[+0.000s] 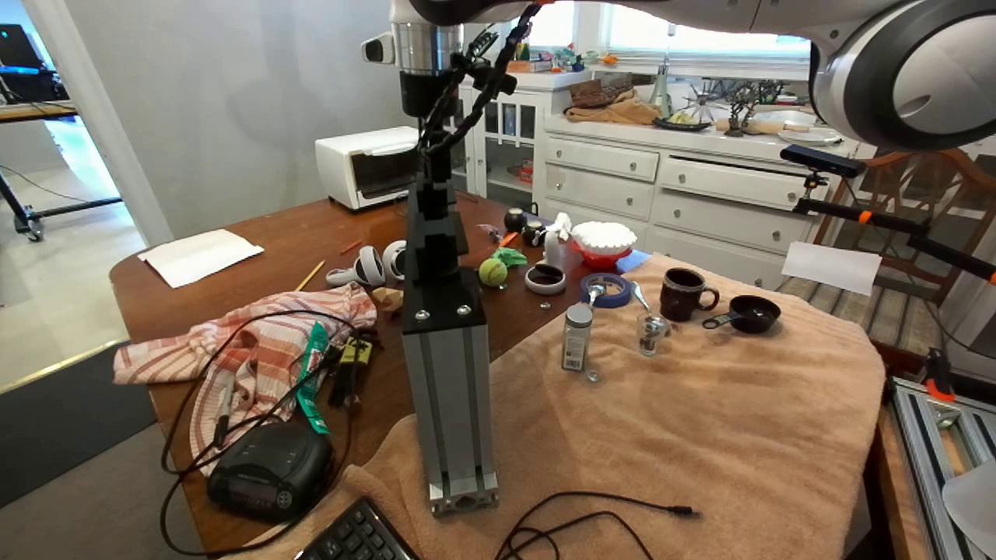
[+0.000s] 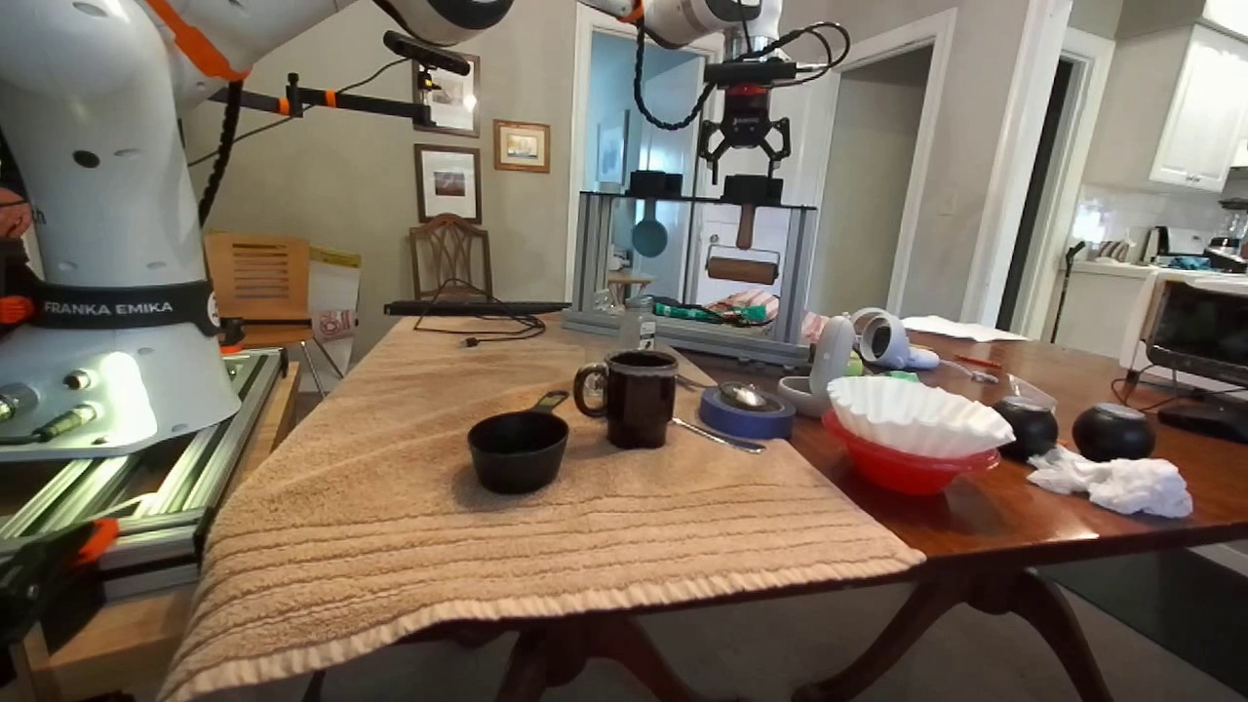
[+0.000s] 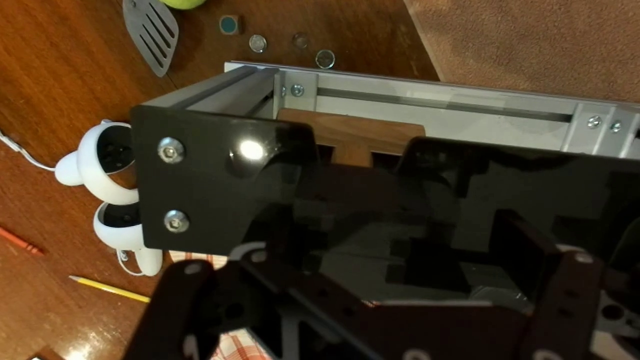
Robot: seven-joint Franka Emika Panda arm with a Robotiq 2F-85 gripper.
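My gripper (image 2: 745, 174) points down over the rack, its jaws spread wide with nothing seen gripped. Right below the fingertips is a black block (image 2: 754, 189) on the rack's dark top plate (image 3: 200, 180). A wooden roller (image 2: 743, 270) hangs under that block; its wooden part (image 3: 350, 127) shows through a slot in the wrist view. Beside it, another black block (image 2: 655, 183) has a teal scoop (image 2: 650, 236) hanging below. Whether a finger touches the near block cannot be told. In an exterior view the rack's grey post (image 1: 451, 404) stands end-on, and the gripper above is dark.
On the tan towel (image 1: 700, 435) are a dark mug (image 2: 641, 400), a black measuring cup (image 2: 518, 448), a jar (image 1: 576, 336) and blue tape (image 1: 615, 289). A red bowl (image 2: 907, 473) with paper filters, white controllers (image 3: 107, 165) and a striped cloth (image 1: 257, 334) lie around the rack.
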